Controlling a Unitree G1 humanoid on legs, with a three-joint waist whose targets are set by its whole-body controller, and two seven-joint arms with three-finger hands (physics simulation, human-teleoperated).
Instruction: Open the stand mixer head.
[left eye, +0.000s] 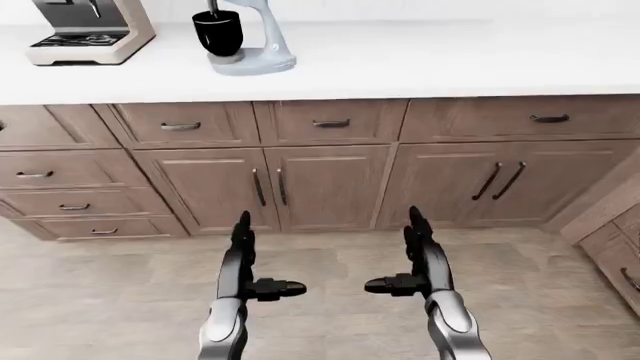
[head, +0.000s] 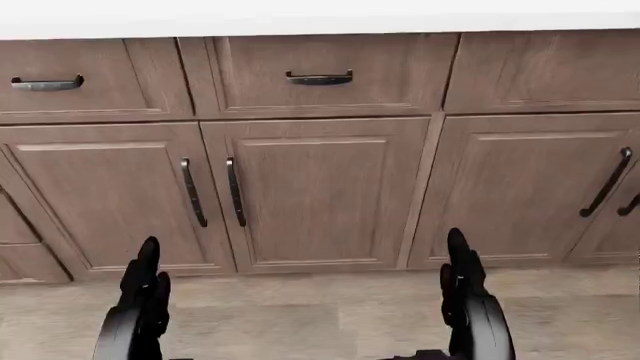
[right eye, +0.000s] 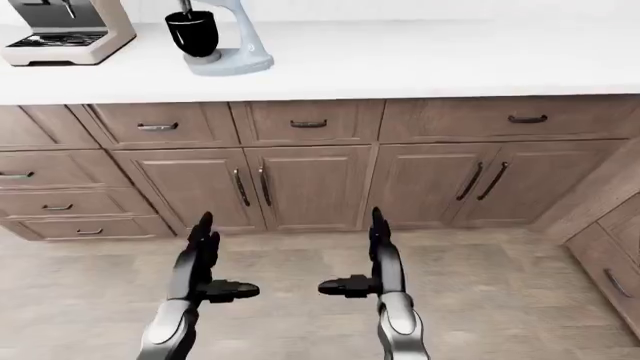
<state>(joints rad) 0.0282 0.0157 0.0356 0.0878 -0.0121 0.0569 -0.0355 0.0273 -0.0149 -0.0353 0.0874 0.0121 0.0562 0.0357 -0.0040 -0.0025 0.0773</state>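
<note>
The pale blue stand mixer (left eye: 250, 37) with its black bowl (left eye: 217, 32) is seen on the white worktop (left eye: 420, 60) at upper left — well apart from the left hand (left eye: 243, 259) and right hand (left eye: 418, 259), both held spread low over the floor.

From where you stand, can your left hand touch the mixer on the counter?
Probably not yet. The left hand hangs open low over the floor, while the stand mixer sits far up the left-eye view on the white counter. Nothing blocks it; I'd likely have to step closer.
</note>
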